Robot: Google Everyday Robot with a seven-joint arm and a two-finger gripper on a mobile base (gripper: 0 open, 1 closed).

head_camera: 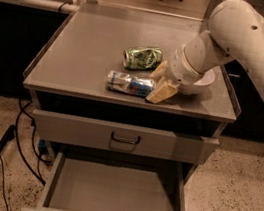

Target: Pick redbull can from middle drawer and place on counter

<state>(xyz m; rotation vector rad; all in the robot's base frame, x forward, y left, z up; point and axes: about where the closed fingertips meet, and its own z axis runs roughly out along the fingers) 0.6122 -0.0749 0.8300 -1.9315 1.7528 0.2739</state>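
Note:
The redbull can (129, 83) lies on its side on the counter (92, 44), near the front edge. My gripper (158, 82) is at the can's right end. Its yellowish fingers (162, 92) straddle that end and hold it. The white arm reaches in from the upper right. The middle drawer (113, 195) stands pulled open below, its grey floor bare.
A dented green can (142, 57) lies on the counter just behind the redbull can. A white bowl (203, 82) sits under my wrist. A closed drawer front with a black handle (125, 138) is above the open drawer. Cables (20, 133) lie on the floor at the left.

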